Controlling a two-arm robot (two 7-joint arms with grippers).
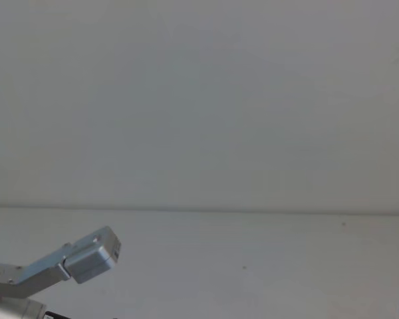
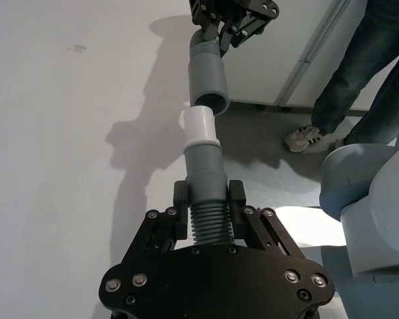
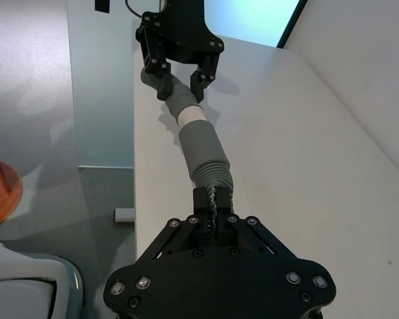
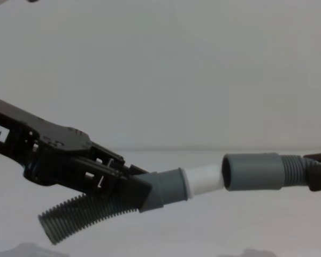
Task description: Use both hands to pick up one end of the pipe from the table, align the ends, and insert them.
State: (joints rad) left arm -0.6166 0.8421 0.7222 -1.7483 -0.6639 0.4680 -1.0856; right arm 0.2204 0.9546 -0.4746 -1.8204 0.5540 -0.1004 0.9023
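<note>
Soft, even, fairly bright light with no glare. Head and chest views look hazy and slightly blurred. The wrist views are sharper; there, dark soft-edged shadows of the arms fall across the white tabletop (image 2: 66, 133).

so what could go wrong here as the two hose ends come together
The white spigot tip sits at the mouth of the wide grey sleeve but angled upward, so it may jam on the rim. The left gripper and right gripper grip the flexible ribbed sections, which could buckle when pushed.
</note>
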